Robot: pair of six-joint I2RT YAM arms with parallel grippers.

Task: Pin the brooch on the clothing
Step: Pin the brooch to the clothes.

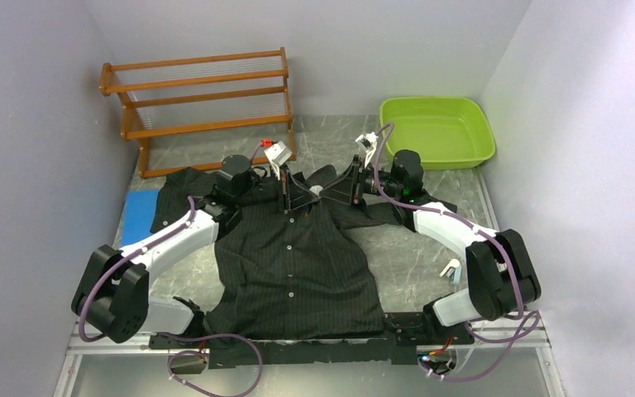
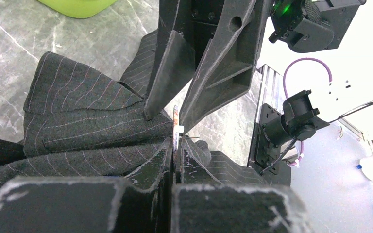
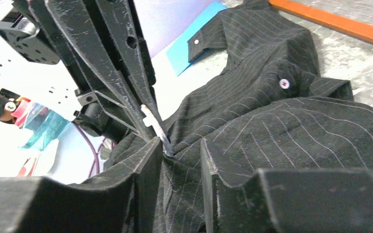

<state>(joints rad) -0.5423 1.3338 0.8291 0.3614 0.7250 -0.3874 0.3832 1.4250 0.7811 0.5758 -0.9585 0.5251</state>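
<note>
Along the left edge of the tabletop [image 1: 413, 248] lies a flat blue pad [image 1: 139, 213], partly under a sleeve, and behind it a wooden rack [image 1: 194, 61] stands against the back wall. Across the middle, the black pinstriped shirt [image 1: 298, 265] is spread front-up with its white buttons running down the centre and its collar at the far end, where both arms meet. From the left, the left end effector [image 2: 174, 150] has its fingers pressed together on the brooch [image 2: 176, 127], a thin piece with a small white part, held in the air well above the shirt. Facing it from the right, the right end effector [image 3: 179, 145] has its fingers partly spread, one on each side of the brooch, about to close on it. At the far right corner sits a lime-green tub [image 1: 436, 132].
</note>
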